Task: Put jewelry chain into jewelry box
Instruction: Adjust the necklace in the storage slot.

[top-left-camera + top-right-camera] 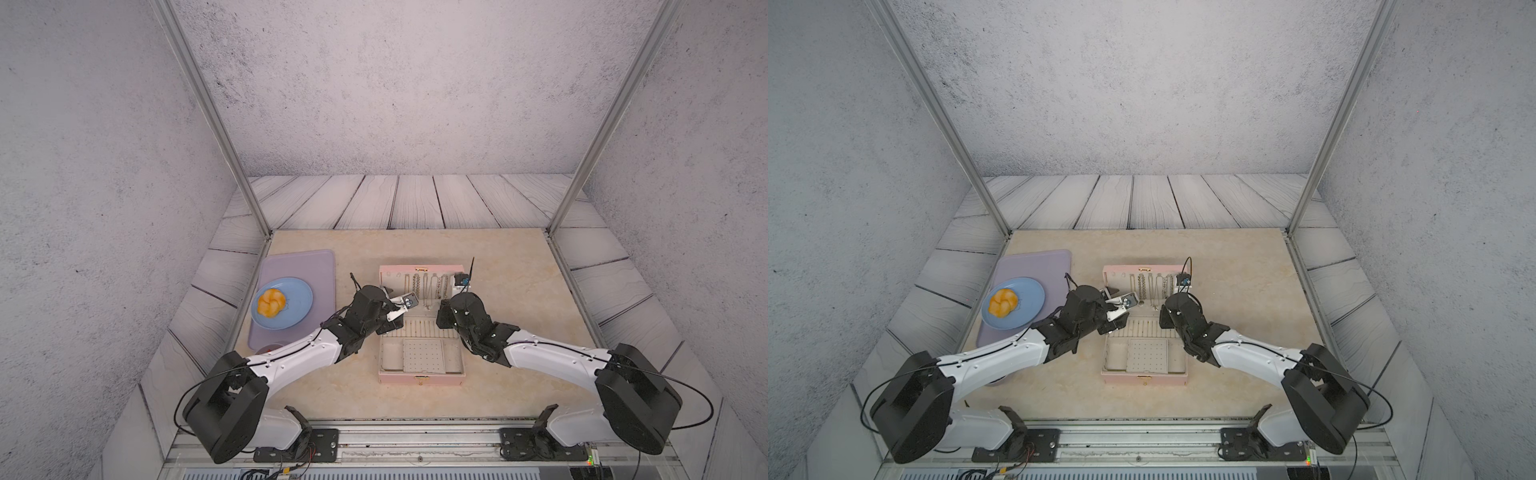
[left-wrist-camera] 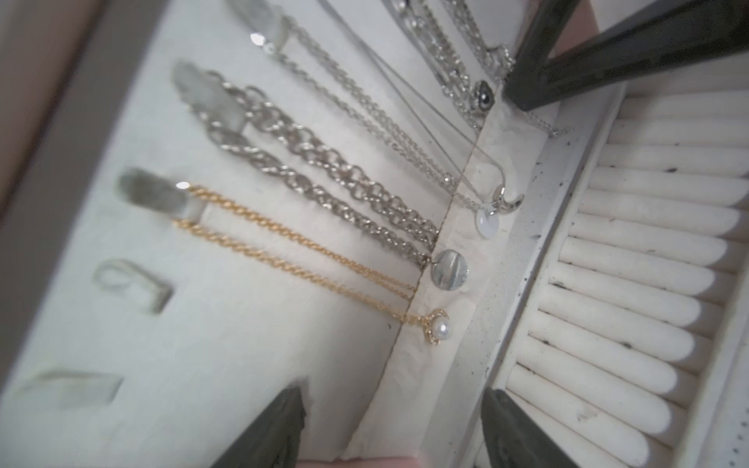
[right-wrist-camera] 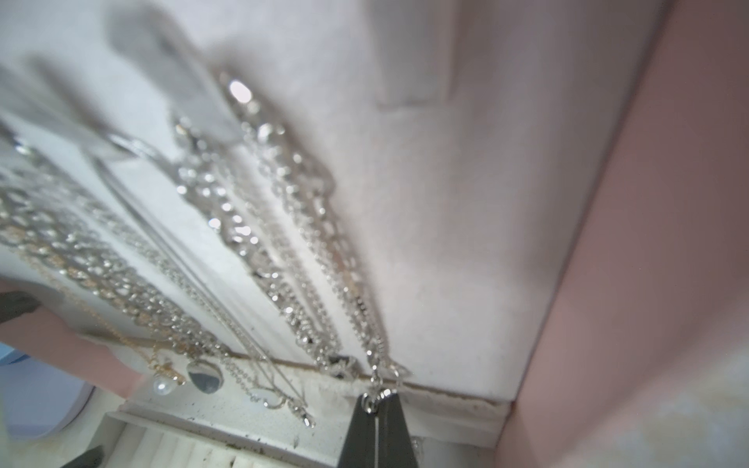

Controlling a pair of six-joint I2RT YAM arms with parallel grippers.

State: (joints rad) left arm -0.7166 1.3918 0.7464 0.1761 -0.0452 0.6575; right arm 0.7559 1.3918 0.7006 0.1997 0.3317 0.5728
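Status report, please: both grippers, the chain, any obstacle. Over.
Left gripper open, empty, facing the lid. Right gripper shut on lower end of jewelry chain; it hangs against jewelry box lid. Other necklaces close beside.

Silver chain (image 3: 352,300) inside open pink box (image 1: 419,377)

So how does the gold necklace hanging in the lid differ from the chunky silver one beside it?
The gold necklace is yellow and fine-linked; the chunky silver necklace is grey-white with much thicker links. The gold one ends in a pearl pendant, the silver one in a flat round disc. Both hang doubled from clear hooks on the cream lid lining of the jewelry box.
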